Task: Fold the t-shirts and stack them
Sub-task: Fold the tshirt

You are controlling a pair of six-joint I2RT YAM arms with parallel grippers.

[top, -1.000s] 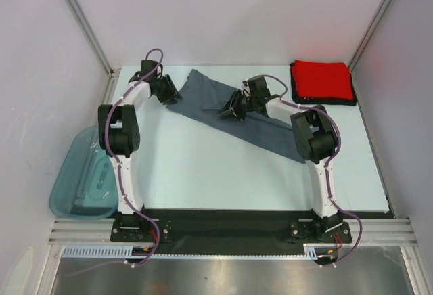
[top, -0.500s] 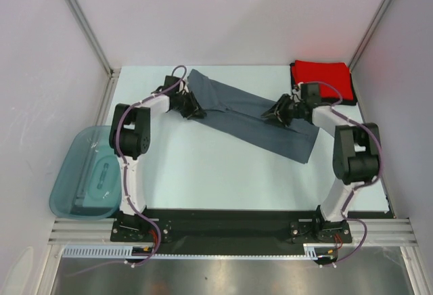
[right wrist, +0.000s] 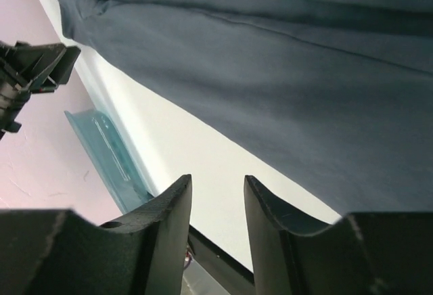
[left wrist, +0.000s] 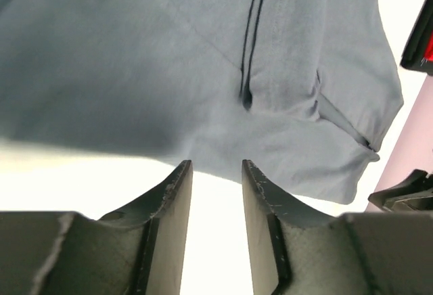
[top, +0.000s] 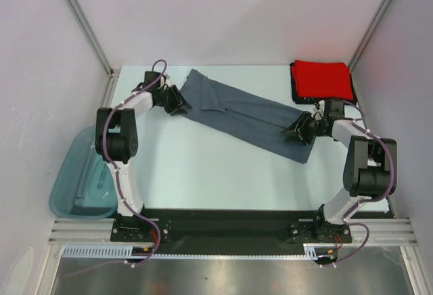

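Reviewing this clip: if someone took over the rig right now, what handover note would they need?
Left gripper: open, empty, at the far-left end of the slate blue-grey t-shirt.
Right gripper: open, empty, at that shirt's near-right end.
Blue-grey shirt: a long narrow strip lying diagonally across the table.
Done: red t-shirt folded and stacked on the folded black t-shirt in the far right corner.
Left: fold the strip into a rectangle and add it to that stack.
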